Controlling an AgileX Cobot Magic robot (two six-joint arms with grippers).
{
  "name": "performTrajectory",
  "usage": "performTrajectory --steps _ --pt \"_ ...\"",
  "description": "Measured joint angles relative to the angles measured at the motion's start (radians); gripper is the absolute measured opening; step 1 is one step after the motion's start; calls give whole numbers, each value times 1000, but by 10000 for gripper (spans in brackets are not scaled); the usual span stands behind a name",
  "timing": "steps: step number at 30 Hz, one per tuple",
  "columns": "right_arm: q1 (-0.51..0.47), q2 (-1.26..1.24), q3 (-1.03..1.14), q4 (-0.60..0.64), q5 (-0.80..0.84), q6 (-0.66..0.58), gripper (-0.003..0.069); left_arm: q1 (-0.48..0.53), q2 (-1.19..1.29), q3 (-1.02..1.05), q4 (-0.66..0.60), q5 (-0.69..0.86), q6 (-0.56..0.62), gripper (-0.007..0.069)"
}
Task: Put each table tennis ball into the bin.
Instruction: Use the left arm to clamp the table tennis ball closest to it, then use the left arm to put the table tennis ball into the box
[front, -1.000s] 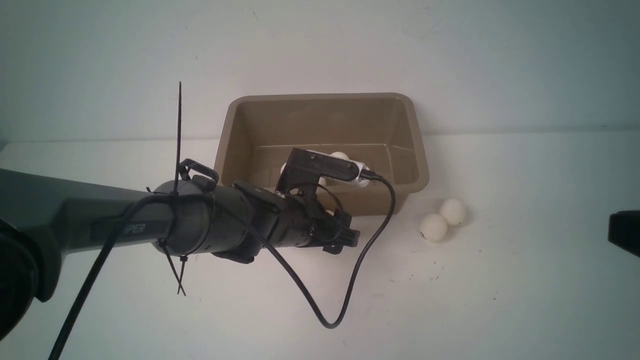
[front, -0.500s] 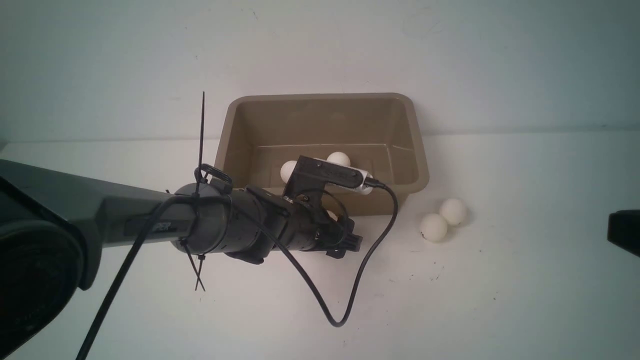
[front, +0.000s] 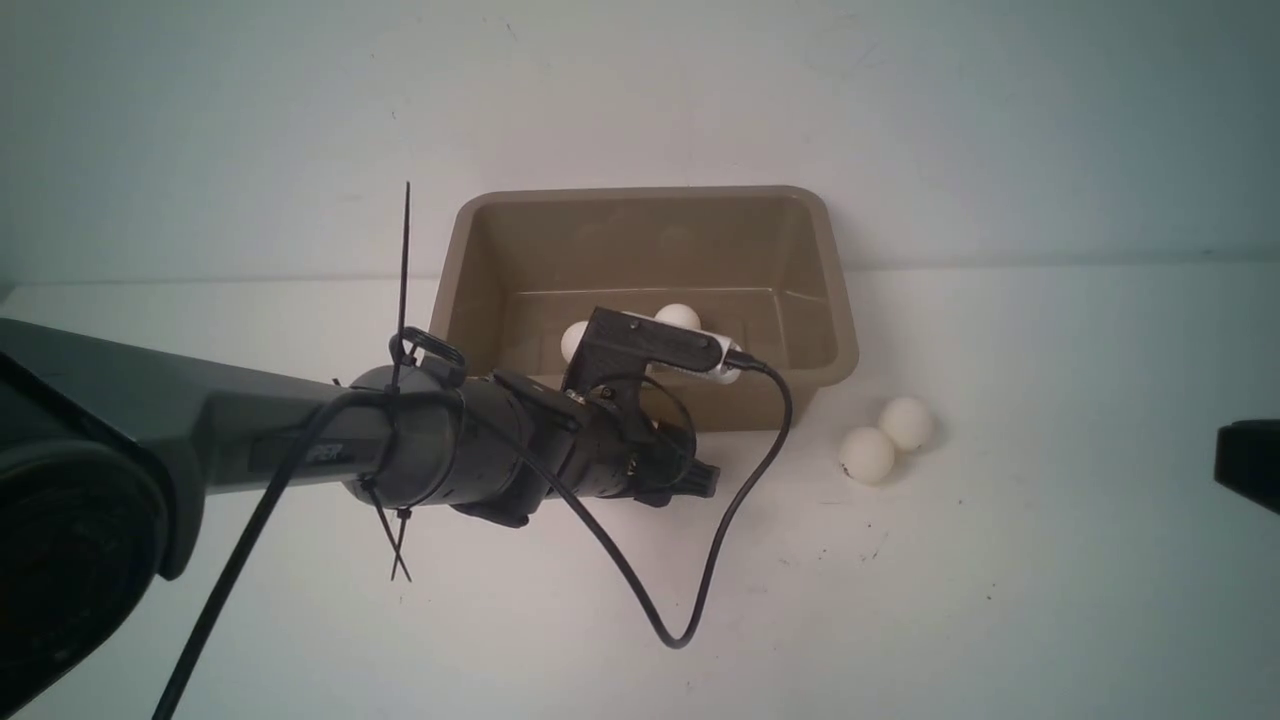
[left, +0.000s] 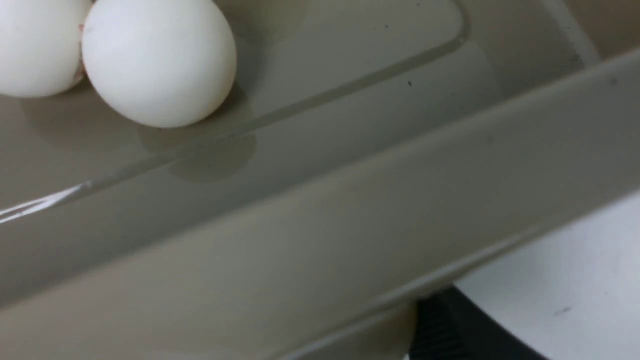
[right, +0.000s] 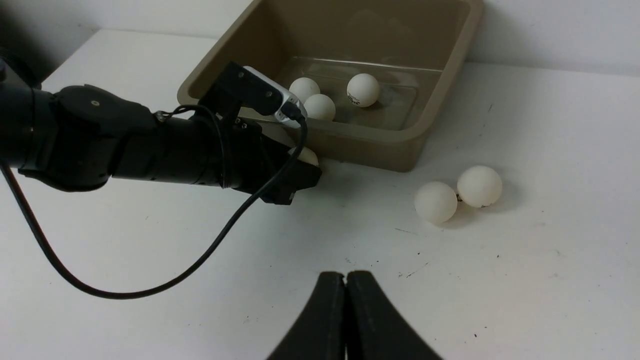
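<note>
Front view is mostly blocked by the left arm (front: 300, 440). I get the bin (front: 640, 215) at the back of the worktop (front: 1000, 600). Two balls in the bin (front: 677, 316) are partly in sight and another is hidden behind the wrist camera (front: 660, 345). A loose pair (front: 866, 455) of balls sits touching on the worktop, just right of the bin.

Right wrist view fills the gap: three balls on the bin floor, plus a sixth ball (right: 306, 155) outside. It's on the worktop, tight against the bin's near wall, at the tip of the left fingers (right: 299, 176). I can't make that one out from the front. Left wrist view only gives the bin's rim, two of the inside balls touching, and a dark sliver of one finger at the frame edge.

Left fingers: sixth ball is right at the tips; can't tell whether they're clamped on it or only around it. Right fingers (right: 346, 280): pressed together, nothing in them, over the worktop, apart from bin and balls.

Versus a second ago: left arm has pushed forward and right, cable tie (front: 405, 260) with it. Loose pair hasn't moved.
</note>
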Motion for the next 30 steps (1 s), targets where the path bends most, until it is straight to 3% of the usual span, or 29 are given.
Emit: performTrajectory --steps 9,18,24,30 --pt "0 0 0 1 0 0 -10 -11 -54 89 -69 92 1 353" --pt "0 0 0 1 -1 0 -10 -136 -326 343 -73 65 9 353" --pt "0 0 0 1 -2 0 -10 -129 -488 248 -76 -47 92 353" --pt "0 0 0 1 -2 -1 -10 9 -404 28 -145 -66 252 353"
